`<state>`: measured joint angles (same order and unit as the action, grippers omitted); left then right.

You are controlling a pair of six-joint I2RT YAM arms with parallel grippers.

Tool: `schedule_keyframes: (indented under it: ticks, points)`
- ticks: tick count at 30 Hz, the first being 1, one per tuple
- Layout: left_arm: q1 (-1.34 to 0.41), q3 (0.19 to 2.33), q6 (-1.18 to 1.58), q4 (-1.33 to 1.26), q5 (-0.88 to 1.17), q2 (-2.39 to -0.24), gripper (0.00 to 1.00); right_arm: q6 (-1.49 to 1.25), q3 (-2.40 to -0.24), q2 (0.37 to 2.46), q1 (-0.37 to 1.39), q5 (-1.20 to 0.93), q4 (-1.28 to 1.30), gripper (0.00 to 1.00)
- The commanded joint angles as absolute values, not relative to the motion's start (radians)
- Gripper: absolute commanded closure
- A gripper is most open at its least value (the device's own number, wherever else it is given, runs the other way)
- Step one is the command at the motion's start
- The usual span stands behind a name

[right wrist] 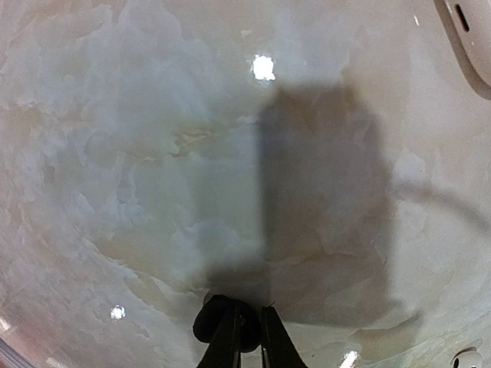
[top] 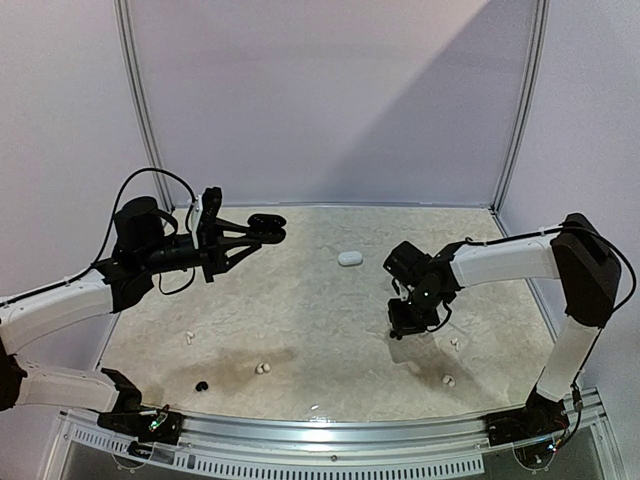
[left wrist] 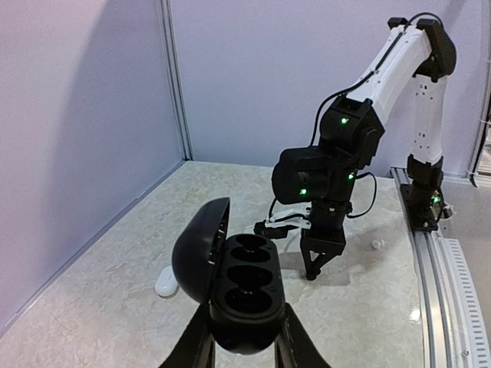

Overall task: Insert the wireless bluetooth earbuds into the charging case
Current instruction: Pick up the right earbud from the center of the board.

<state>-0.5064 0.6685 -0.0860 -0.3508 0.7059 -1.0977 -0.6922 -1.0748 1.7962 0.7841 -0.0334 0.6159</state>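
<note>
My left gripper (left wrist: 244, 343) is shut on the black charging case (left wrist: 244, 285) and holds it up above the table's left side (top: 268, 230). Its lid (left wrist: 198, 247) is swung open to the left and both wells show empty. My right gripper (right wrist: 247, 326) points straight down at the table (top: 405, 328), its jaws nearly together on a black earbud (right wrist: 211, 323) that bulges out past the left finger. Loose white earbuds lie at the left (top: 187, 337), front middle (top: 263, 368) and right (top: 455, 342), (top: 448, 380). Another black earbud (top: 201, 386) lies front left.
A shut white case (top: 350, 258) lies on the marble table (top: 330, 320) between the arms, also seen in the left wrist view (left wrist: 166, 281) and at the right wrist view's top right corner (right wrist: 472, 38). Purple walls enclose three sides.
</note>
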Motion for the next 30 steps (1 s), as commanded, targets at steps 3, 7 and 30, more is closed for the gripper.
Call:
schedule_keyframes:
  ticks: [3,7,30]
  points:
    - [-0.518,0.667,-0.102,-0.326,0.709,-1.082,1.00,-0.697,-1.106,1.886,0.832,-0.087,0.719,0.94]
    - [-0.518,0.668,-0.109,-0.318,0.707,-1.079,1.00,-0.688,-1.123,1.878,0.836,-0.075,0.736,0.99]
    - [-0.522,0.654,-0.102,-0.343,0.675,-1.075,1.00,-0.606,-1.213,1.724,0.893,0.191,0.729,1.00]
